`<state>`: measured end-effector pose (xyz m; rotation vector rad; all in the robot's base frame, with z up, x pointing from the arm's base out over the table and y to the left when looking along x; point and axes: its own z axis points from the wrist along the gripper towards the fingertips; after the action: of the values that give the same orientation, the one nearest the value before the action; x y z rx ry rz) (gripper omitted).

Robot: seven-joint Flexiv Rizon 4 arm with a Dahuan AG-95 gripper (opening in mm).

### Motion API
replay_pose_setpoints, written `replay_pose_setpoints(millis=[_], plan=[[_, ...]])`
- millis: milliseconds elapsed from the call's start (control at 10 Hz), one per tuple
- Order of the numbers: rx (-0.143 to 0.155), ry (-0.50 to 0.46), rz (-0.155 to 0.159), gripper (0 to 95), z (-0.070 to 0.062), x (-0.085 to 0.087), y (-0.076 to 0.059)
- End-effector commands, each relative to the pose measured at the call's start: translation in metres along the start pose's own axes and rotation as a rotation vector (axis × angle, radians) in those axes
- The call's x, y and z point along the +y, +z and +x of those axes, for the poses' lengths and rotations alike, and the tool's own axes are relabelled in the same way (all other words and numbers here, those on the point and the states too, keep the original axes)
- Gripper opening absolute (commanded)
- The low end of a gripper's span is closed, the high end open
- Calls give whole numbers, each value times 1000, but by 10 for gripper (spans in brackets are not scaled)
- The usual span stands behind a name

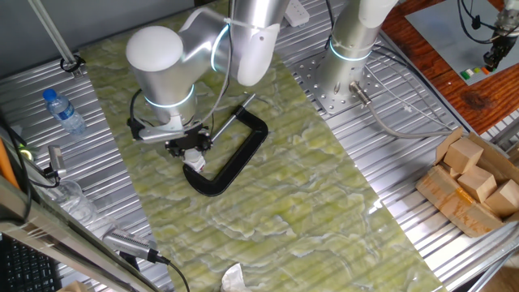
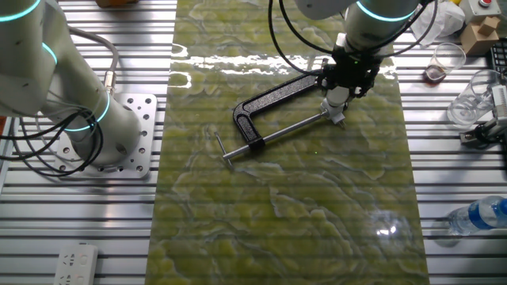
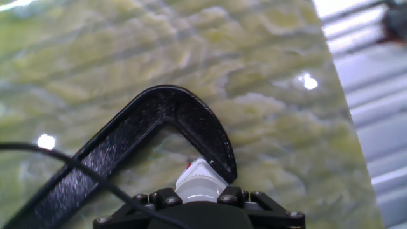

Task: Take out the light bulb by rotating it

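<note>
The desk (image 1: 389, 162) of ribbed metal lies under the claw, and a green marbled mat (image 1: 268, 203) covers the strip directly beneath it. The silver and white arm (image 1: 162, 61) rises above the claw. The black C-clamp (image 2: 273, 99) lies flat on the mat, one end of its frame right at the claw and its bend further off; in the hand view the frame's tip curves in just ahead of the claw. The clamp's metal screw rod (image 2: 273, 133) runs away from the claw to a small crossbar handle. The claw (image 1: 190, 148) points down at the clamp's open end, its black fingers (image 2: 348, 79) drawn in narrow around the light bulb (image 3: 200, 182), which sits between them against the clamp's tip. A clear water bottle (image 1: 63, 111) with a blue cap lies well off to the claw's side on the bare metal.
</note>
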<state>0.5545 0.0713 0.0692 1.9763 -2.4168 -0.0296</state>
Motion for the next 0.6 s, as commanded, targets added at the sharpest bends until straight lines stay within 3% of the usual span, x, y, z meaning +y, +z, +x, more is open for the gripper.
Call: replay_pose_setpoints(millis=[100, 300, 500, 600], plan=[[11, -92, 4, 0, 0, -1, 0], [11, -74, 4, 0, 0, -1, 0], [11, -71, 4, 380, 0, -1, 0], [10, -71, 5, 380, 0, -1, 0]])
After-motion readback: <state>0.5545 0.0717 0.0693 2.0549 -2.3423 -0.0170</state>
